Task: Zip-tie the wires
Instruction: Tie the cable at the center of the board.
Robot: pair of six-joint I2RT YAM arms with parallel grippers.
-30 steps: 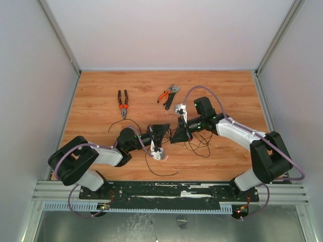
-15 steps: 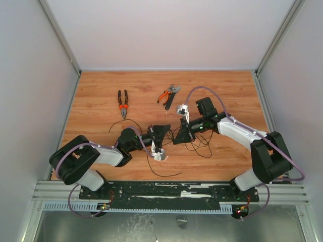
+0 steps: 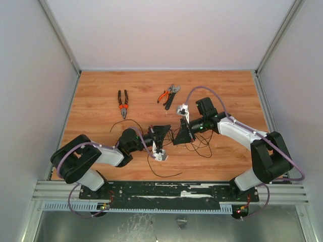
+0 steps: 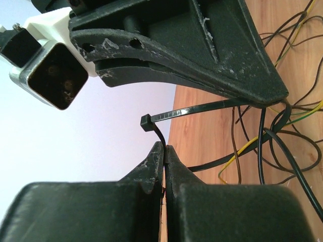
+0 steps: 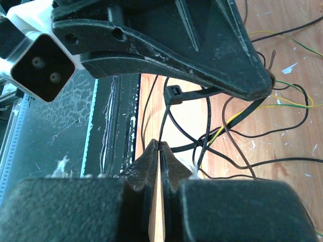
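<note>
The zip tie (image 4: 192, 111) hangs between my two grippers above the table's middle. Its square head (image 4: 145, 122) shows in the left wrist view and in the right wrist view (image 5: 173, 94). My left gripper (image 3: 164, 132) (image 4: 164, 147) is shut on the strip just below the head. My right gripper (image 3: 176, 135) (image 5: 159, 143) is shut on the strip on the head's other side. A further length of strap (image 5: 222, 128) runs back among the wires (image 3: 201, 145) (image 4: 262, 146) (image 5: 237, 146), a loose tangle of black and yellow strands on the wood just right of the grippers.
Orange-handled needle-nose pliers (image 3: 122, 103) lie at the back left. Orange cutters (image 3: 163, 96) and a dark tool (image 3: 172, 96) lie at the back centre. Loose wire ends trail left (image 3: 123, 122) and toward the front (image 3: 166, 174). A black rail (image 3: 166, 191) runs along the near edge.
Both grippers have shifted slightly to the right together, still shut on the zip tie. The loose wire ends on the left and front have trailed along.
</note>
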